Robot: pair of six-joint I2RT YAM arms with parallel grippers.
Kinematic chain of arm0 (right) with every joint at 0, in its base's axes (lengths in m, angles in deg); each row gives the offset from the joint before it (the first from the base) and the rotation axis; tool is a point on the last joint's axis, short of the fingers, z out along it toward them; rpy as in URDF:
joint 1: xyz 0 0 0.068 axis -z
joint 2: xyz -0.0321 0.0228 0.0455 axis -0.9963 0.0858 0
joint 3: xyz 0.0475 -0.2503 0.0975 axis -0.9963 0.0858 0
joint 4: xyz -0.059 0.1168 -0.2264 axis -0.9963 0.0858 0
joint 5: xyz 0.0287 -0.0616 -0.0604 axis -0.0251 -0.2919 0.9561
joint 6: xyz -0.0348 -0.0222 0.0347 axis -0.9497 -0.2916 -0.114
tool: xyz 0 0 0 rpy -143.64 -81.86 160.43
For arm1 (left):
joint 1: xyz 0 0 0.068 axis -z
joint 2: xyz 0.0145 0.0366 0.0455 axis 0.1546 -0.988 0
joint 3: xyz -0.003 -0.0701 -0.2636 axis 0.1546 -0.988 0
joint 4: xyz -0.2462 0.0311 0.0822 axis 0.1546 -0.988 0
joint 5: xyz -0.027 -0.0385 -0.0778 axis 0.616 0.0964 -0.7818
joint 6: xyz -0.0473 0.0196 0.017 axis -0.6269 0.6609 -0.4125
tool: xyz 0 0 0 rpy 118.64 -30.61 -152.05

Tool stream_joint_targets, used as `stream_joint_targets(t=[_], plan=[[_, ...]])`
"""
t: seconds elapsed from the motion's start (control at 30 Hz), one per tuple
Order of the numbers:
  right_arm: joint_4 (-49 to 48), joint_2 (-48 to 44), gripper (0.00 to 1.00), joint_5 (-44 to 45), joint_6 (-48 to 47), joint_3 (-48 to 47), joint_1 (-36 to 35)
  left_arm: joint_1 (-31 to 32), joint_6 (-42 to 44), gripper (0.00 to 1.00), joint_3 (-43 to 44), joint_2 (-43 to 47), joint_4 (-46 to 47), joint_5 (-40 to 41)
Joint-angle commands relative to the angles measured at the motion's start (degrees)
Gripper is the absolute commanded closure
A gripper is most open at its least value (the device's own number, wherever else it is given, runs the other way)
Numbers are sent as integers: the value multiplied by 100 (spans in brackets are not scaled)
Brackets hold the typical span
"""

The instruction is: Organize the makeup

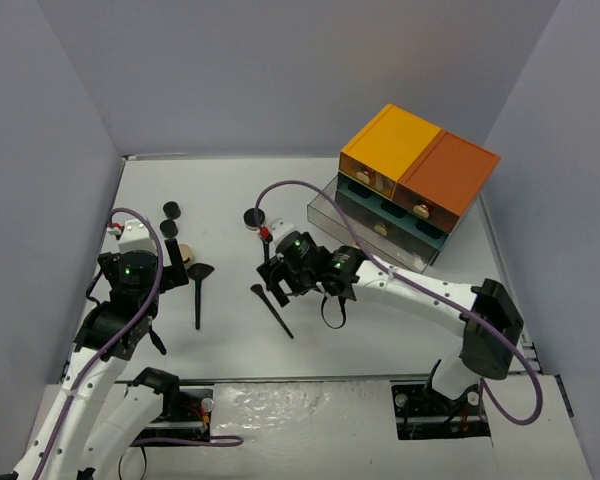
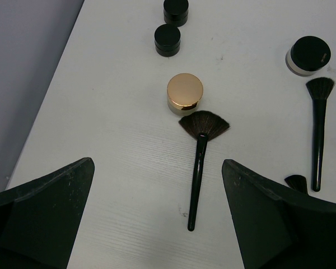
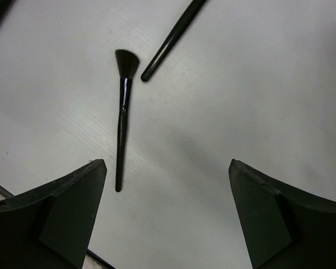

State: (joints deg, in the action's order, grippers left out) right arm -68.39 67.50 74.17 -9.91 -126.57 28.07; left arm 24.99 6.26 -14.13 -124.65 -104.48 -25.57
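Observation:
A fan brush (image 2: 197, 168) lies with its bristles against a tan compact (image 2: 185, 92); two black jars (image 2: 168, 39) stand beyond it. A third jar (image 2: 308, 55) sits to the right with a brush (image 2: 317, 140) below it. In the top view these are the fan brush (image 1: 197, 290), compact (image 1: 181, 252) and jars (image 1: 170, 218). My left gripper (image 2: 158, 168) is open and empty above the fan brush's handle end. My right gripper (image 3: 167, 165) is open and empty, just right of a small angled brush (image 3: 122, 123), which also shows in the top view (image 1: 272, 312).
The orange-topped drawer box (image 1: 410, 185) stands at the back right, its lowest drawer (image 1: 332, 215) pulled out toward the middle. A second brush handle (image 3: 171, 39) lies ahead of the right gripper. Grey walls close in the left, back and right.

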Motion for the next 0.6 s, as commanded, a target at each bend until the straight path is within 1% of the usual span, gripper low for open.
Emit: stream_joint_targets(t=[0.0, 0.13, 0.17, 0.23, 0.37, 0.53, 0.57], plan=[[-1006, 578, 18, -17, 427, 160, -367, -37, -37, 3, 104, 14, 268, 153], [-1416, 1012, 26, 75, 486, 272, -539, -37, -37, 3, 111, -5, 245, 159], [-1530, 1187, 30, 163, 512, 324, -557, -37, -37, 3, 111, -5, 245, 186], [-1671, 1464, 33, 177, 530, 406, -596, -37, -37, 3, 111, -3, 239, 179], [-2012, 1742, 45, 161, 539, 653, -662, -37, -38, 3, 111, 7, 237, 189], [-2119, 1865, 64, 316, 467, 834, -825, -37, -38, 3, 111, 12, 238, 203], [-2113, 1864, 73, 331, 458, 836, -850, -37, -37, 3, 111, 10, 245, 202]])
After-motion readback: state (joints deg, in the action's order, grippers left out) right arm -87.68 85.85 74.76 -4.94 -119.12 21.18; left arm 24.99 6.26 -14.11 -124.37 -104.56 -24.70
